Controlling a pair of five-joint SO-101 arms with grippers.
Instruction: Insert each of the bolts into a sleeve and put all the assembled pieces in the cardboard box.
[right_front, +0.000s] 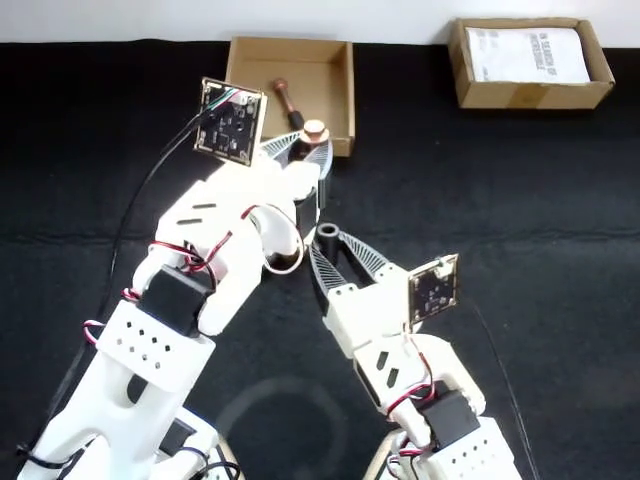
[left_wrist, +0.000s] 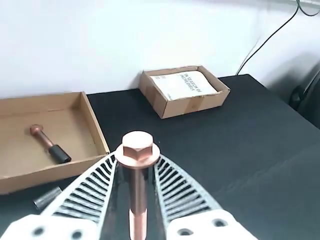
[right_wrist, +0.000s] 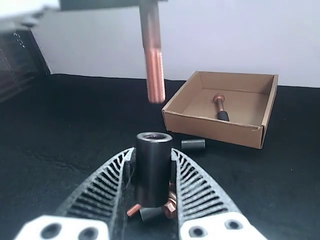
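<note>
My left gripper (left_wrist: 136, 161) is shut on a copper bolt (left_wrist: 136, 172), held upright with its hex head up, close to the cardboard box (right_front: 255, 95). My right gripper (right_wrist: 153, 152) is shut on a black sleeve (right_wrist: 153, 170), which stands upright with its bore facing up. The bolt's threaded end (right_wrist: 155, 75) hangs above the sleeve with a clear gap between them. One assembled bolt and sleeve (right_front: 288, 105) lies inside the box. In the high view the bolt head (right_front: 314, 130) sits beyond the held sleeve (right_front: 327, 235).
A loose sleeve (right_wrist: 193, 145) lies on the black table in front of the box wall (right_wrist: 210, 129). More loose bolts and a sleeve (right_wrist: 167, 209) lie under my right gripper. A second cardboard box (right_front: 525, 92) holding a paper stands at the back right.
</note>
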